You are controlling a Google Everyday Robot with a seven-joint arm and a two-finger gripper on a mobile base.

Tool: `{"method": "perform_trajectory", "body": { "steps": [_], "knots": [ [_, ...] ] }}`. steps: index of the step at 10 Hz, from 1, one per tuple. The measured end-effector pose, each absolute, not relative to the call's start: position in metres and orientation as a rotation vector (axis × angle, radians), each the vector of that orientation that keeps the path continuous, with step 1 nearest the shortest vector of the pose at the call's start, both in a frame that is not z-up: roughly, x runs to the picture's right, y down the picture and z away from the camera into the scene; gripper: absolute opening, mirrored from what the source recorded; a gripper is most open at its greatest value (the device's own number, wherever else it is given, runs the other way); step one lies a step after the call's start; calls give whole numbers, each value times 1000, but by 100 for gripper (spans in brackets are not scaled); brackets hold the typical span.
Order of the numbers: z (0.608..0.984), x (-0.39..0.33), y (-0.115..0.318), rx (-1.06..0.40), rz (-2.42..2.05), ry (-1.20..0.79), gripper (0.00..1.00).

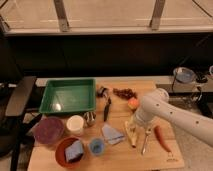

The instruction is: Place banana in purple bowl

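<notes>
Still above the wooden worktop, hand right at the small pale-yellow banana, can't tell how wide; could roll it away with an off-centre grab.

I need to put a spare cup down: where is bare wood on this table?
The widest bare patch is the front strip of the wooden table, bordered by the small blue cup, the pale yellow banana and the orange carrot. The left front is crowded: round purple bowl, white cup, reddish-orange bowl. The pincer hangs over the banana.
</notes>
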State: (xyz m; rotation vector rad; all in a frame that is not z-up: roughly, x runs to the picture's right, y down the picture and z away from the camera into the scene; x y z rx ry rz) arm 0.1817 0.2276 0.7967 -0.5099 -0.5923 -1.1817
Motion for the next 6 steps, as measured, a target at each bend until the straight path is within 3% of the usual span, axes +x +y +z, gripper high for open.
{"method": "perform_trajectory", "body": {
  "steps": [2,6],
  "knots": [
    [806,181,236,-511,-1161,-631,55],
    [803,176,235,-470,-1149,-640,14]
  ]
}}
